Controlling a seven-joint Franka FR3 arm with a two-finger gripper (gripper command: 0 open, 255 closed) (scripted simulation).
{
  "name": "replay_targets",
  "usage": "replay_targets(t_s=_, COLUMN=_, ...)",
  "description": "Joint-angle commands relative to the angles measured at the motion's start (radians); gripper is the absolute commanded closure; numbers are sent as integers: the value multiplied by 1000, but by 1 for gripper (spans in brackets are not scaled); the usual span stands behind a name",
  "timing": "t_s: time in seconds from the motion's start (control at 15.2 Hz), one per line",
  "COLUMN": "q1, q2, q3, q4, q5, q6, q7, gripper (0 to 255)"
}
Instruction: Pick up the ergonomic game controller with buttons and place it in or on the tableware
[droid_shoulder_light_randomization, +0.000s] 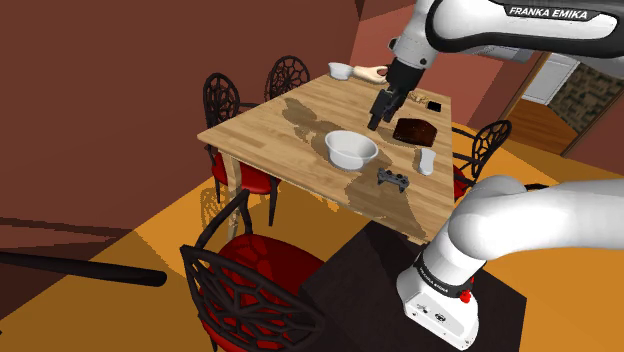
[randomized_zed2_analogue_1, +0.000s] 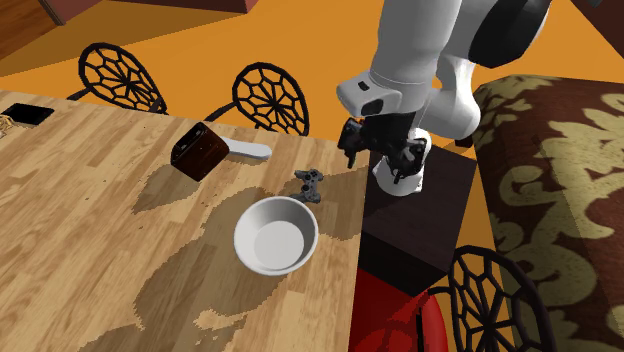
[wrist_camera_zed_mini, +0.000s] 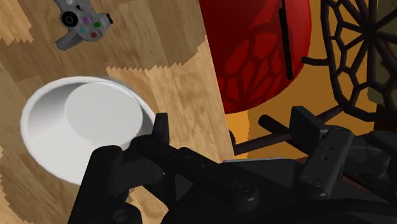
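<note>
**Shoulder view.** We are seeing the black gripper hanging above the plank-grained wooden table, at 1 o'clock from the round white bowl. We cannot tell whether the pincer is spread or pressed together. The grey, two-horned game controller is lying flat on the table at the bowl's 4 o'clock, near it but not touching.

**Second exterior view.** The controller is sitting at 1 o'clock from the smooth, shallow bowl, and the gripper is hovering at the controller's 2 o'clock. A dark brown block is resting at the bowl's 11 o'clock.

**Wrist view.** The controller is showing coloured buttons and is lying just beyond the bowl's rim, apart from it. A chair with a red seat and a black lattice back is standing beside the table.
</note>
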Motion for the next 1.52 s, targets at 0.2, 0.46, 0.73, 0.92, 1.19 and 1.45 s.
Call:
replay_targets(t_s=0.2, q1=-39, q2=2, q3=-90, q4=-101, q5=-78, q6=71, q7=-116, gripper=0)
replay_targets(t_s=0.46, q1=-77, q2=36, q3=-168, q4=-163, q5=-149, q6=144, q7=-207, gripper=0)
replay_targets(t_s=0.73, q1=-117, q2=101, q3=-250, q4=-204, q5=-222, q6=230, q7=-299, gripper=0)
replay_targets(t_s=0.92, q1=-144, q2=171, q3=-315, q4=-221, q5=-276, q6=304, q7=-367, gripper=0)
replay_targets(t_s=1.19, q1=-171, q2=291, q3=-404, q4=-222, q5=-340, q6=413, q7=-457, gripper=0)
replay_targets(t_s=1.45, q1=-173, q2=346, q3=-432, q4=-241, q5=-355, q6=486, q7=-470, gripper=0)
